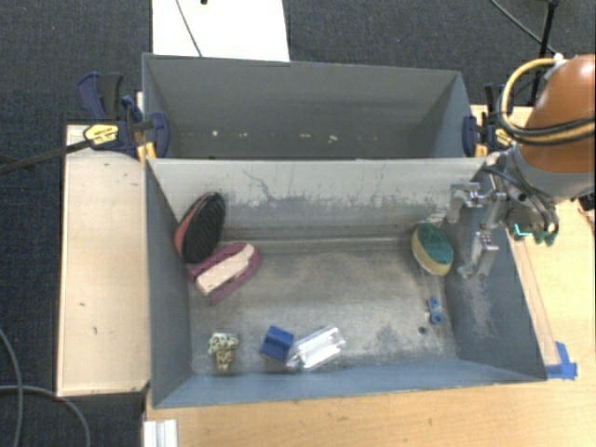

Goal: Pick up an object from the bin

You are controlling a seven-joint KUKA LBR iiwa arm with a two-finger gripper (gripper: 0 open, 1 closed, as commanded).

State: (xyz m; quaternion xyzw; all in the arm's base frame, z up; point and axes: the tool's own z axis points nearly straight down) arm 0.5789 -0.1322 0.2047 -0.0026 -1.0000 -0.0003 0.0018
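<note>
Clear plastic packet [317, 347] and blue block [276, 343] lie by the near wall, well apart from me. My gripper [472, 240] hangs at the right wall, jaws parted and empty. A round teal-and-yellow sponge [432, 248] sits just beside them, on the side toward the bin's middle.
</note>
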